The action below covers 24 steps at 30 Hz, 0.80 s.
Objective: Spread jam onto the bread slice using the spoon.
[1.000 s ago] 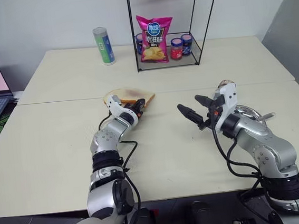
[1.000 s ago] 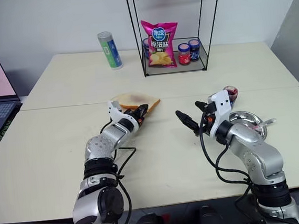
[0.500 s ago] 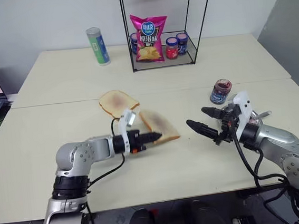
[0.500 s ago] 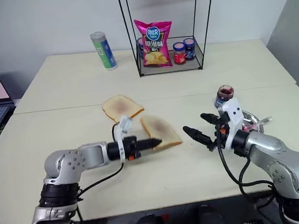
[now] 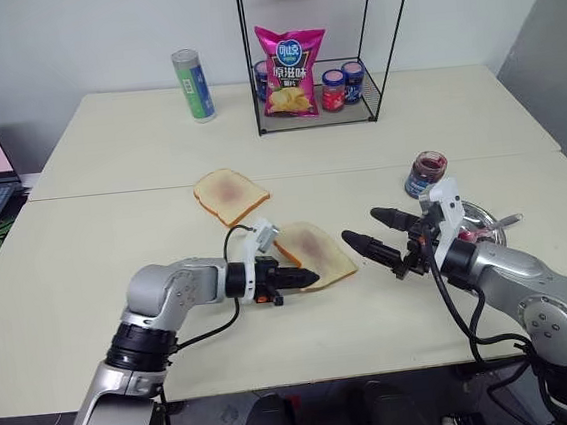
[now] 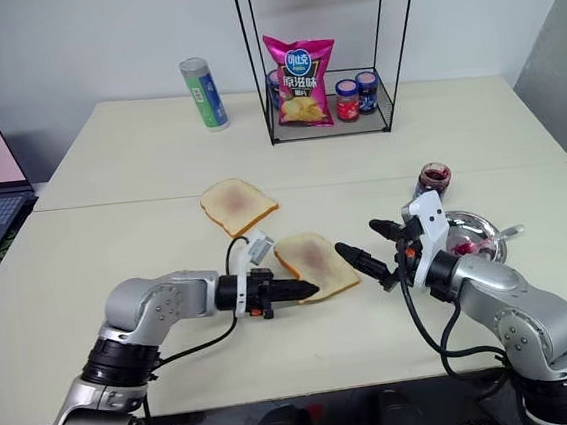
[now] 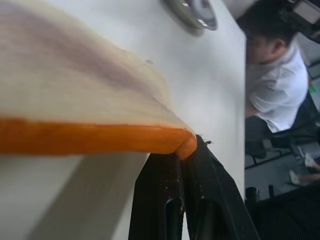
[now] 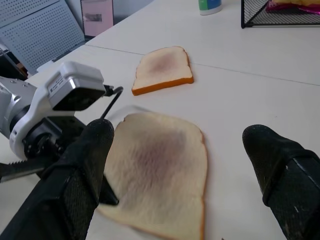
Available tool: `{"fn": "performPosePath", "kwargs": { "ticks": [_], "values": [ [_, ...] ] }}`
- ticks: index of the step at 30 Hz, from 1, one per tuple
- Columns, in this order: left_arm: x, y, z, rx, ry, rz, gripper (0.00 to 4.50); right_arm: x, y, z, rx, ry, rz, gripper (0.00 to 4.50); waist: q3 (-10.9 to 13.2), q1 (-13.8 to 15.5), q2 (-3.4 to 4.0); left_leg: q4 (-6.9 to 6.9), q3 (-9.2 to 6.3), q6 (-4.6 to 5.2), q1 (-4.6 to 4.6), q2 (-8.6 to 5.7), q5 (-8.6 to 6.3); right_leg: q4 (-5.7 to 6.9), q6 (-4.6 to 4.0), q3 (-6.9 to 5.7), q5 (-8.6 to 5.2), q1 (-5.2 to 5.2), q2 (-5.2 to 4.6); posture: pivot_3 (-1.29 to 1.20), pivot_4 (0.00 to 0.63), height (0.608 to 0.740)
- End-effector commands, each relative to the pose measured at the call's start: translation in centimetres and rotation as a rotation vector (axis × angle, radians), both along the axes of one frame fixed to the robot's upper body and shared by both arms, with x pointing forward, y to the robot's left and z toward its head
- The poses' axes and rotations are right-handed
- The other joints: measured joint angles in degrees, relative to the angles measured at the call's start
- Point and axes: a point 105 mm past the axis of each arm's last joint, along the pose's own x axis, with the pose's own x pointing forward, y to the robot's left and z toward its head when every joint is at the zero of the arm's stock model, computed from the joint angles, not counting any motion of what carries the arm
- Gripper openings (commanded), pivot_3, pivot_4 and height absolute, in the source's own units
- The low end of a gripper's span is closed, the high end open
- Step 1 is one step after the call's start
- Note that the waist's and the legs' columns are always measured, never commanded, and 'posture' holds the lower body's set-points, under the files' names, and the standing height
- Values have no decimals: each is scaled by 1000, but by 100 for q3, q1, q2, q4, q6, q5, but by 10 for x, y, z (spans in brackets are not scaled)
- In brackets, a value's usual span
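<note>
My left gripper (image 6: pixel 306 291), fingers together, touches the near corner of the bread slice (image 6: pixel 316 263). My right gripper (image 6: pixel 360 251) hangs wide open beside it. The spoon (image 6: pixel 506 232) rests in the steel dish (image 6: pixel 471 232); approach its handle low.

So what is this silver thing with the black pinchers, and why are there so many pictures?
It's a robot with two arms. Two pictures come from cameras in its head, looking down at the table. Two more come from cameras on its wrists. Its left gripper is pinched shut at the edge of a bread slice with a faint brownish-purple patch. Its right gripper is open and holds nothing. Another slice, a jam jar and a steel dish are there too.
</note>
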Motion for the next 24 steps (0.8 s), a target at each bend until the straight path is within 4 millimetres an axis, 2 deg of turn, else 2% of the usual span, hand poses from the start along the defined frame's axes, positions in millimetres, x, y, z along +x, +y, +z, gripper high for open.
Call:
{"fn": "performPosePath", "kwargs": {
  "ticks": [1,3,4,5,9,14,20,22,24],
  "values": [
    [-6,-1,4,-8,-28,-50,462,1,-1,11,9,-53,2,4500,0,-1,0,0,0,0,0,2,0,1,0,0,0,-1,0,0,150,740],
    [-4,6,3,4,-21,-33,670,1,-1,11,9,-52,0,4500,0,-3,0,-1,-2,0,0,5,0,2,0,-2,0,-2,2,0,150,740],
    [-2,10,1,16,-21,-15,957,1,-1,10,10,-51,-1,4500,0,-4,0,-1,-3,0,0,6,0,2,1,-2,-1,-2,2,0,150,740],
    [0,15,0,27,-23,2,999,1,-1,10,11,-50,-2,4500,0,-7,0,-1,-3,0,0,6,0,2,5,-2,-3,-3,2,0,150,740],
    [8,24,-1,47,-29,53,1832,1,0,9,12,-48,-3,4500,0,-8,0,0,-1,0,0,3,0,2,19,-1,-12,-2,2,0,150,740],
    [13,47,1,74,-36,139,2896,2,0,7,18,-43,-4,4500,0,-25,0,0,-2,0,0,7,0,3,19,-1,-11,-3,1,0,150,740],
    [15,55,-4,100,-46,195,4119,4,0,7,18,-42,1,4500,0,-21,0,2,0,0,2,5,0,5,15,0,-9,0,-1,0,150,740],
    [10,54,-6,99,-47,176,4441,5,0,6,17,-42,4,4500,0,-21,1,2,0,0,6,6,1,7,16,1,-9,1,-2,0,150,740],
    [6,51,-7,95,-46,163,4441,5,1,6,16,-41,6,4500,-1,-23,1,2,0,0,11,8,1,11,18,2,-10,3,-1,0,150,740]
  ]
}}
